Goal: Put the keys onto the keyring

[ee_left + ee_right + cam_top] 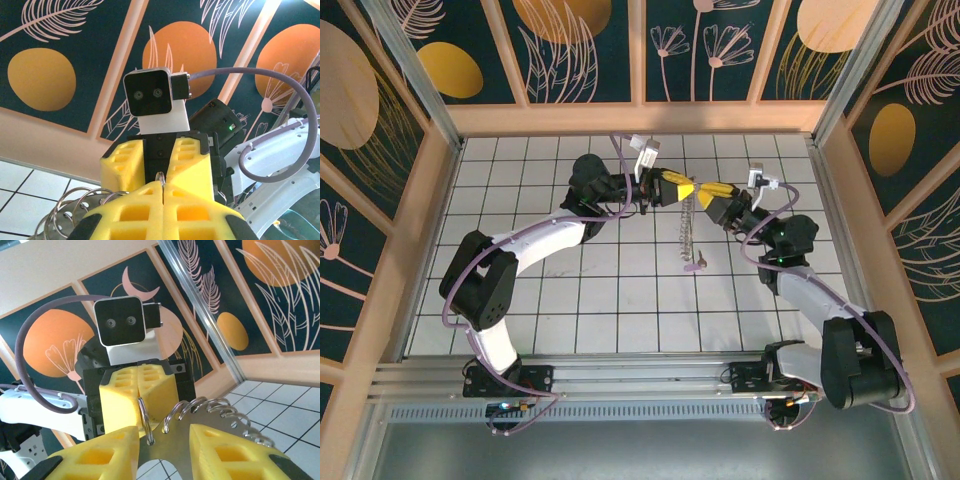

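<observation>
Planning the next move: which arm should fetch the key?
Right, likely: the left gripper is shut on the keyring; the right gripper has its fingers apart, freer to reach the key below.

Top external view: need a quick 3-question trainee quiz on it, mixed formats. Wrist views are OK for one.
1. True or false: the left gripper and the right gripper are far apart.
2. The keyring is: A) coiled beside the left arm's base, B) strung out from where the two grippers meet, C) draped over the front rail.
3. Left wrist view: is the left gripper open or shut, and on what?

Key
1. False: they meet tip to tip.
2. B
3. Shut on the keyring.
</observation>
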Available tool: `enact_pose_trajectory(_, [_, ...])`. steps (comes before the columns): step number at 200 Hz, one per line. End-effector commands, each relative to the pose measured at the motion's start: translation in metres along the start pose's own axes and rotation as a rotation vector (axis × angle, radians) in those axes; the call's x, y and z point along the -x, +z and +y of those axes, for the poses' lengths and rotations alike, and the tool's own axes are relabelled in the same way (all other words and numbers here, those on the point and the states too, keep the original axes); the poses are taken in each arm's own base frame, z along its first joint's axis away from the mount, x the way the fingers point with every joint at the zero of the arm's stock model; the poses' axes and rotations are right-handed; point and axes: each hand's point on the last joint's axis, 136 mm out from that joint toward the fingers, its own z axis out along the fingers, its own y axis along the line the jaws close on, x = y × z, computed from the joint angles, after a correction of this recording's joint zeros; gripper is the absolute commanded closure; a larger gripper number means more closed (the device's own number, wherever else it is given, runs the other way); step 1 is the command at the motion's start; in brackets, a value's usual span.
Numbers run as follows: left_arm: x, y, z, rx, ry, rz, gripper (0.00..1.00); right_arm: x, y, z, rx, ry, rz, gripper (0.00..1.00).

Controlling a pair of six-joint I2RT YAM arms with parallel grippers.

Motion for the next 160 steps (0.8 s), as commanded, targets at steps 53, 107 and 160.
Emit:
enact_pose_trajectory(53, [0.005,-0.002,-0.007,-0.029,0.037,-0.027,1.00,0.014,0.015,0.020,0.087,-0.072,-0.016,0.78])
enact_pose_trajectory(107, [0.003,-0.001,-0.007,-0.037,0.026,-0.025,1.00,0.017,0.015,0.019,0.078,-0.080,-0.028,1.00])
enact_pose_trajectory(160, [0.020,-0.017,0.012,0.123,-0.026,-0.217,0.59,0.021,0.014,0.019,0.071,-0.084,-0.052,1.00])
